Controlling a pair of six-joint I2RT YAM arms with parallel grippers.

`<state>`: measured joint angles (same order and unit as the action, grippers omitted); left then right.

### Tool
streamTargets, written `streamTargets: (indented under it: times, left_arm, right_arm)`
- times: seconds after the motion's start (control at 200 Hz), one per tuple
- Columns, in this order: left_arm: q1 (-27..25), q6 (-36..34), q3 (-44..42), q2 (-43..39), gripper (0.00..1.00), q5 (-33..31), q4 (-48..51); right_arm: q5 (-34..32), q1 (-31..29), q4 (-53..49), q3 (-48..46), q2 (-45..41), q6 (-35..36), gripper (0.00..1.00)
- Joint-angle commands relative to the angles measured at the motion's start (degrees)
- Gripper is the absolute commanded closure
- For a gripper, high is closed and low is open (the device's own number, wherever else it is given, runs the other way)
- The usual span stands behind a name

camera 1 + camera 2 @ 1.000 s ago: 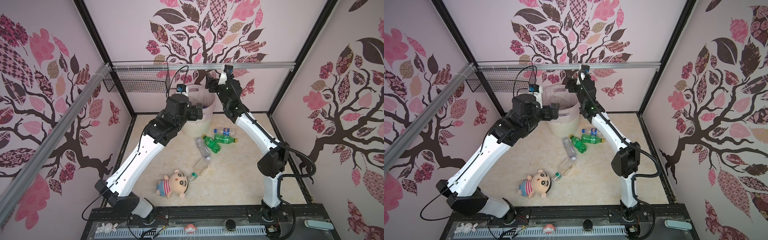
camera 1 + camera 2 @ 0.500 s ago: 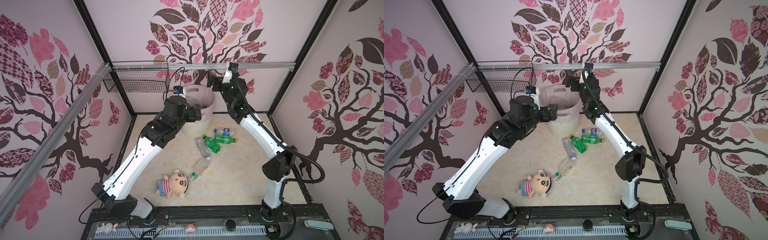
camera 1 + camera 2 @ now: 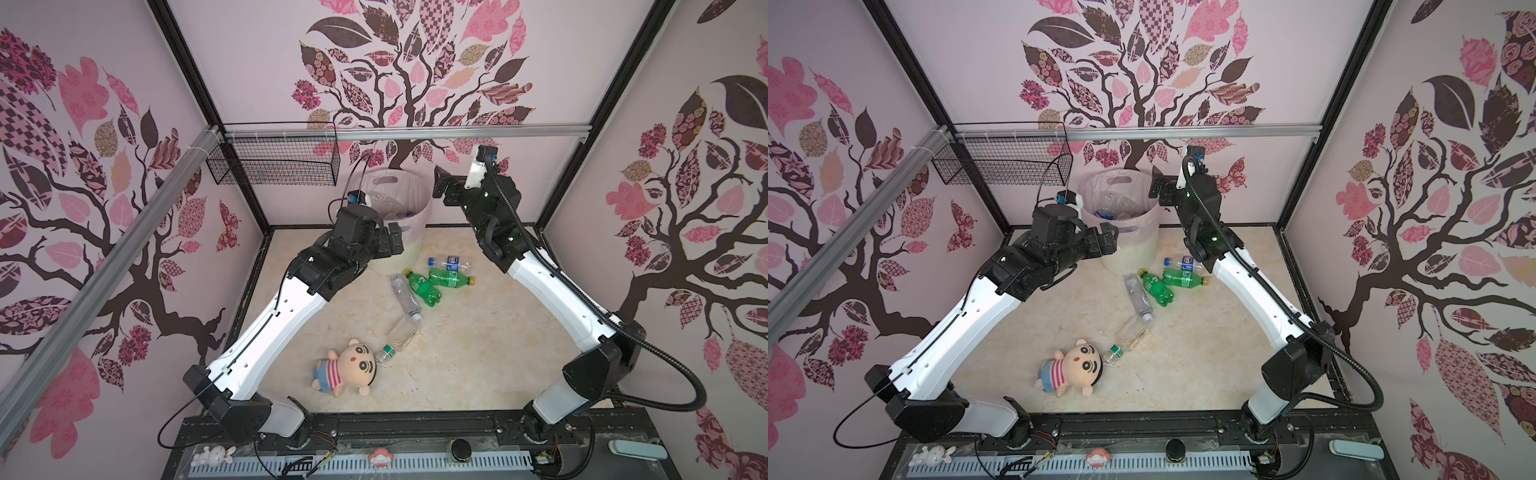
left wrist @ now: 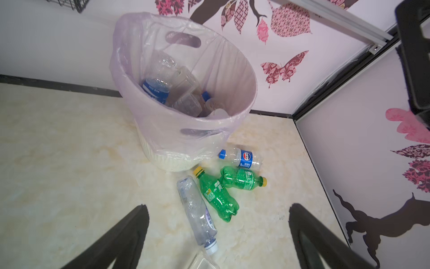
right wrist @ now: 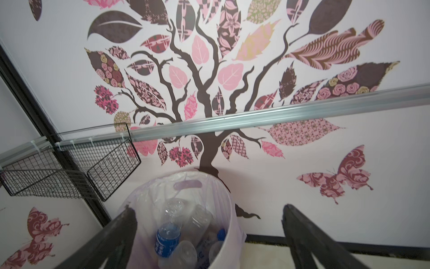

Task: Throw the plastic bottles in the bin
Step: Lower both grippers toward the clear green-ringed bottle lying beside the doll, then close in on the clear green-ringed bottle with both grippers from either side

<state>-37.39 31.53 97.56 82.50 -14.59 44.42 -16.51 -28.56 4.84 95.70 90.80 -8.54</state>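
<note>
left arm: white link shells, black joint housings, thin black wire
right arm: same white and black, thick ribbed black hose
wrist camera mounts: white, blue plugs
fingers: black, tapered

A plush doll lies on the floor; a wire basket hangs from the rail.

pepsi globe logo on blue label of blue-capped clear bottle; other bottle labels illegible.

Bin partly behind left tool
</note>
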Motion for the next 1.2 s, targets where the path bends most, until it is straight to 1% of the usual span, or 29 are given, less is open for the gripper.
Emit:
streamTargets:
  times: [0.0,0.19,0.375,0.535,0.665,0.825,0.995,1.19]
  left_arm:
    - [0.2,2.2,-3.1,-0.8,0.03,3.8,2.6]
    - [0.2,3.0,-9.6,-2.4,0.03,9.0,3.5]
    - [0.2,2.9,-16.4,-3.8,0.03,13.3,4.1]
    - [0.1,3.1,-20.8,-3.4,0.03,17.1,6.1]
    - [-1.4,2.3,-25.0,-2.8,0.03,17.1,5.2]
    - [-3.9,2.3,-26.8,0.1,0.03,17.8,7.1]
    - [-5.9,2.3,-28.4,2.5,0.03,18.2,6.2]
    - [-5.9,1.6,-29.9,2.6,0.03,18.6,5.7]
  right_arm:
    - [-0.9,0.2,-2.9,-4.7,-6.1,-2.0,0.00]
    - [0.2,0.2,-7.9,-14.0,-12.9,-4.8,0.00]
    - [3.8,0.2,-13.3,-22.2,-18.3,-8.2,0.00]
    - [7.6,0.2,-19.2,-26.3,-21.7,-11.0,0.00]
    - [9.1,0.2,-21.9,-31.4,-25.1,-15.1,0.00]
    - [13.8,0.2,-25.8,-35.7,-27.7,-19.3,0.00]
    - [20.0,0.2,-26.0,-42.2,-28.2,-24.8,0.00]
    - [26.7,-0.4,-19.3,-52.4,-26.9,-34.6,0.00]
